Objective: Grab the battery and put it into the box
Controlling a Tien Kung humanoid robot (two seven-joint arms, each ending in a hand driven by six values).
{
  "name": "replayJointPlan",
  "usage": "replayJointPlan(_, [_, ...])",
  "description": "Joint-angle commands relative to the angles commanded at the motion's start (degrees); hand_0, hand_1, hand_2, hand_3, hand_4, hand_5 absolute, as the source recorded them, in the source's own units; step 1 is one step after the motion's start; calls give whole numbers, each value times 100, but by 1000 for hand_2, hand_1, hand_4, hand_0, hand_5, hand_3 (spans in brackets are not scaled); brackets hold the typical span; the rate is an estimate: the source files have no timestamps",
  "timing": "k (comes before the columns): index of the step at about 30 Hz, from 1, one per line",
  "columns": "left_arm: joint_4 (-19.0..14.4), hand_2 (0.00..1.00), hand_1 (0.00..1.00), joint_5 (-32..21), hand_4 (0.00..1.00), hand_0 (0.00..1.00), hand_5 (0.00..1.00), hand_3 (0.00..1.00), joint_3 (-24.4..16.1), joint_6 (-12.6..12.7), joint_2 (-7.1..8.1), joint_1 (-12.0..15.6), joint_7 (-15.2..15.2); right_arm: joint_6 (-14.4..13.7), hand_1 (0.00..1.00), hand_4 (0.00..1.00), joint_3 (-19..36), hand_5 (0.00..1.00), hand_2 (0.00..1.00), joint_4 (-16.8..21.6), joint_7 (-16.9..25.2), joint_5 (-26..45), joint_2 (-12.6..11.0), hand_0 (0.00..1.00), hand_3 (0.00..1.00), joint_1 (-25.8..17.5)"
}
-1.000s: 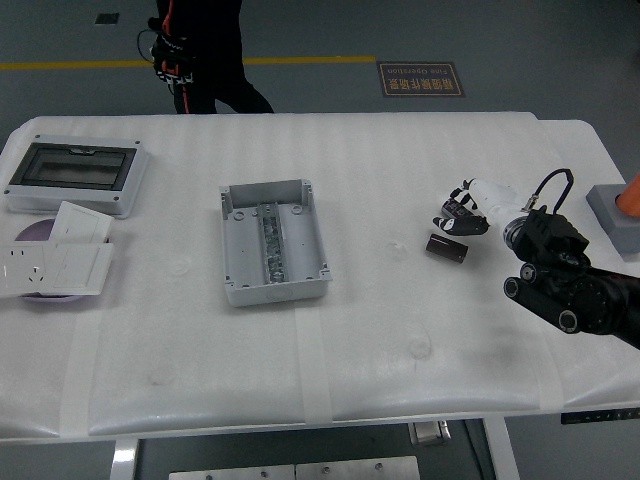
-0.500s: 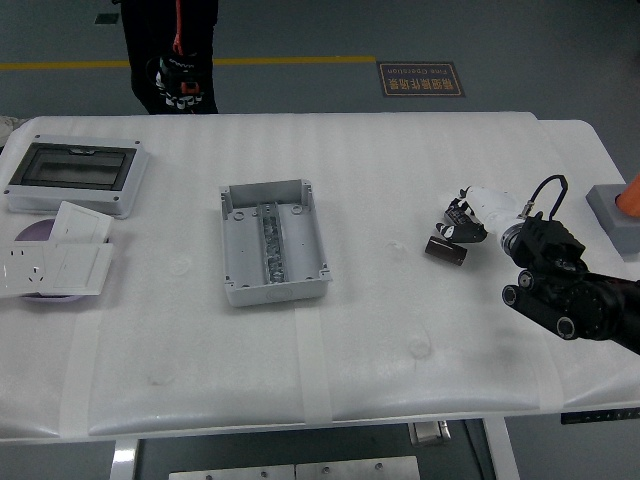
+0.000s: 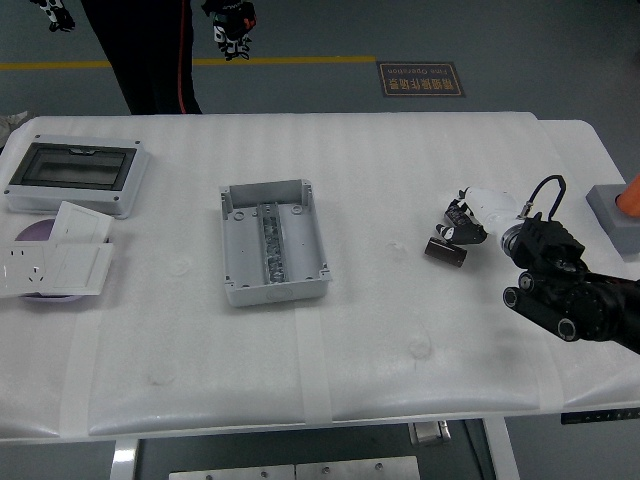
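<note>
Far left: a lidded enclosure [image 3: 75, 176] lay flat, white socket plates [image 3: 55, 262] below it. Left of centre, the open grey box [image 3: 272, 242] sat empty-topped on the white table [image 3: 380, 340]. Right of centre, the dark battery [image 3: 446, 251] lay on the table, outside the box. The right hand [image 3: 468, 220] hovered touching or just above it; grip could not be determined. A person [image 3: 150, 50] stood at upper left.

White padded table [image 3: 330, 350] w/ taped seams fills most of the view, grey-green floor [image 3: 520, 40] behind w/ a yellow line [image 3: 300, 61] & a floor sign [image 3: 420, 78], person's dark legs [image 3: 150, 50] top left.
</note>
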Motion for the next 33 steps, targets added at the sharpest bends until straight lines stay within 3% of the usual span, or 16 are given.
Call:
replayJointPlan(3, [1,561,637,-17,557,526,475,485,6,18,3,-3,-42,1,605,672,-2,439,543,20,-11,-44,-16,839,679,8])
replayJointPlan(4, [1,573,638,-24,553,526,470,487,9,21,4,-5,-54,5,591,605,0,404,534,30,-15,-58,-19,833,681,12])
replayJointPlan(9, [5,573,638,-65,553,526,470,487,21,32,9,-17,-107,49,591,605,-3,404,534,67,-34,-122,-8,833,681,17])
replayJointPlan(10, [5,594,637,-70,554,526,469,486,21,34,9,-19,-115,57,587,389,-8,218,551,70,-37,-133,-4,817,696,14])
replayJointPlan(15, [3,594,637,-72,554,526,469,486,8,32,12,-16,-127,100,587,389,-36,218,551,90,-38,-182,0,817,696,2])
replayJointPlan(16, [3,595,637,-69,552,524,469,486,2,30,12,-16,-126,107,563,244,-42,3,558,94,-37,-189,-1,789,684,4])
replayJointPlan(21, [4,595,637,-84,552,524,469,486,9,30,17,-25,-145,119,563,244,-60,3,558,112,-51,-229,-6,789,684,19])
replayJointPlan(22, [5,596,637,-82,550,523,465,487,6,31,18,-27,-150,118,484,109,-63,2,541,117,-56,-240,-7,663,652,22])
replayJointPlan(27, [5,596,637,-87,550,523,465,487,7,38,18,-28,-167,121,484,109,-41,2,541,161,-85,-293,-23,663,652,43])
replayJointPlan(28, [5,596,636,-89,550,520,463,485,8,39,18,-27,-169,124,371,48,-31,2,532,177,-92,-303,-30,430,621,50])
replayJointPlan(33, [4,596,636,-105,550,520,463,485,21,49,21,-33,-185,132,371,48,124,2,532,372,-143,-406,-99,430,621,89])
